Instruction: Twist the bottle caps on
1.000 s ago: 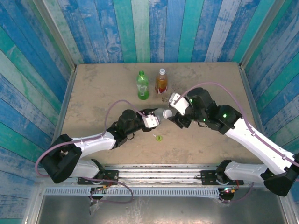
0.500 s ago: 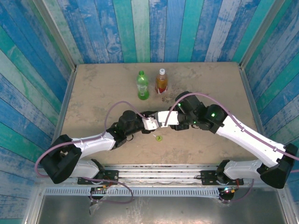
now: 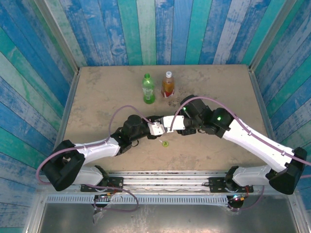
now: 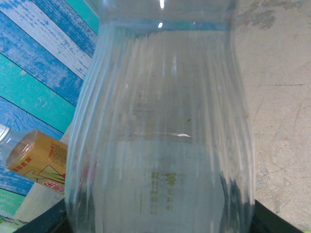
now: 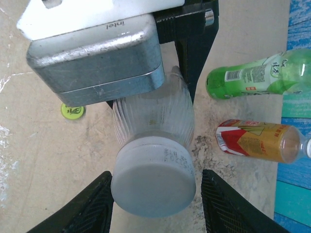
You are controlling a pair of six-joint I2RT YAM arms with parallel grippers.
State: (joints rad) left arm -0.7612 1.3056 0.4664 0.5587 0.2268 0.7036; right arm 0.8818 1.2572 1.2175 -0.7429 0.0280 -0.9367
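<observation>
Left arm, low, stretched from the near-left corner to the centre of the table; left gripper clamped on the clear bottle, neck pointing rightward. Right arm, elbow bent, reaching in from the right; right gripper straddles the bottle's white cap, one finger touching, firm grip not discernible.

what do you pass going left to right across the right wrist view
yellow-green cap → clear bottle with a white cap on its mouth → amber bottle; green bottle left out, it spans the same stretch as the amber one
</observation>
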